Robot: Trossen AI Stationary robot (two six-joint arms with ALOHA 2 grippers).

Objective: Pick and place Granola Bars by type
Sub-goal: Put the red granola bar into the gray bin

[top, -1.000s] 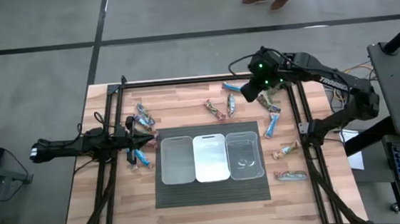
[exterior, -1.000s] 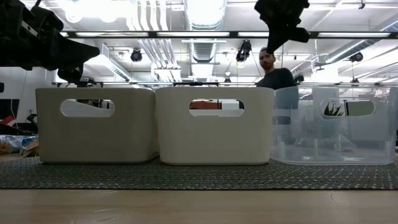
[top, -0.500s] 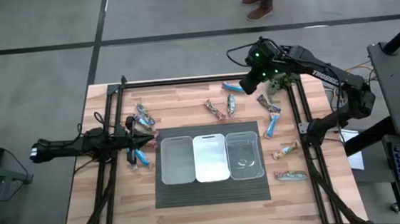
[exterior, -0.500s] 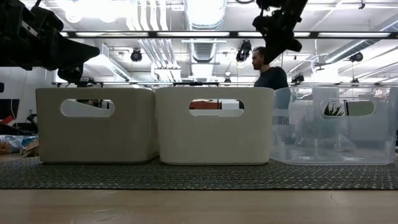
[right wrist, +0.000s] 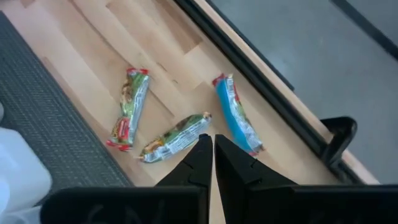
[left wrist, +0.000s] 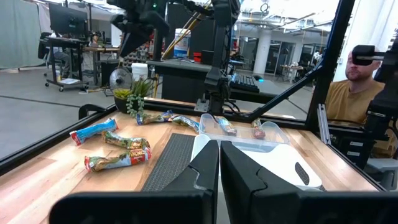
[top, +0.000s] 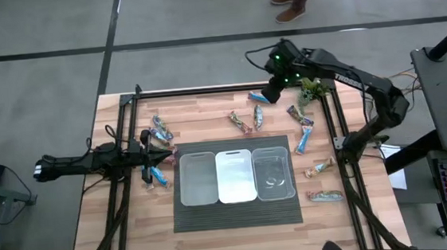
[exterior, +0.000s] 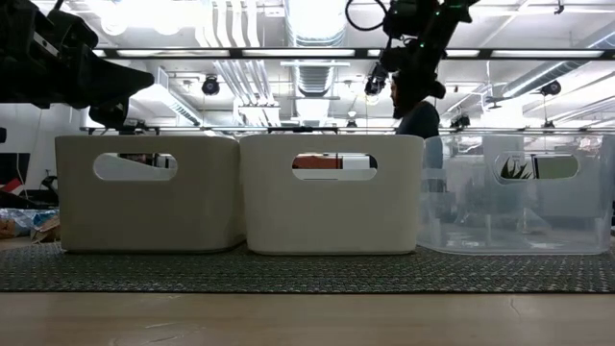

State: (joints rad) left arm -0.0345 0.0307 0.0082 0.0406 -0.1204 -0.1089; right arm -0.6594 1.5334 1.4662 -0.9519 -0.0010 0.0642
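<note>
A: Three bins (top: 235, 175) are sitting side by side on the dark mat (top: 237, 212), and granola bars (top: 304, 140) are lying scattered on the wooden table (top: 223, 117) around them.

B: What are the arms doing?

A: The right gripper (right wrist: 208, 144) is hanging above the blue bar (top: 258, 97) at the far edge, its fingers pressed together on nothing. The left gripper (top: 166, 153) is waiting beside the mat near two bars (top: 157, 176), also closed and empty.
</note>
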